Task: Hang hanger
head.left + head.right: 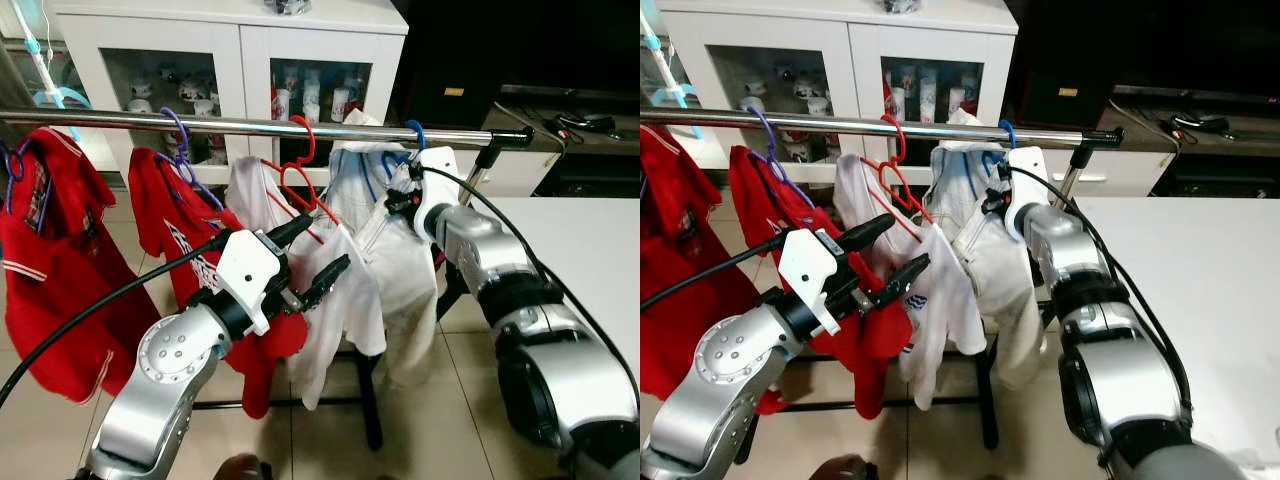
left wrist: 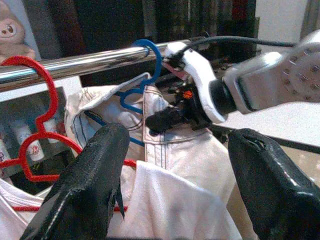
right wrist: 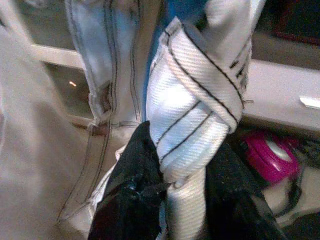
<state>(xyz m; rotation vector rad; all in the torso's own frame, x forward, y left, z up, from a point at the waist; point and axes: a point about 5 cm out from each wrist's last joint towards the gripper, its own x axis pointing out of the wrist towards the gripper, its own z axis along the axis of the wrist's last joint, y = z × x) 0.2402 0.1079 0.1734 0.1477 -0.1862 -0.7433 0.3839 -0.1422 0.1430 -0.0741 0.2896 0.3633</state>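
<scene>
Blue plastic is hooked over the rail (image 1: 300,128): the hanger (image 2: 145,55) carrying the white jacket (image 1: 395,250) is already hung near the rail's right end, beside a red hanger (image 1: 300,165) with a white shirt (image 1: 335,300). A fold of the jacket is pinched tight between the fingers of the right gripper (image 3: 170,200), likely so the garment is steadied while the hook settles. The left gripper (image 1: 312,262) is held spread wide and empty, just before the shirt, probably kept clear and ready to help. Release is judged to be the step left.
</scene>
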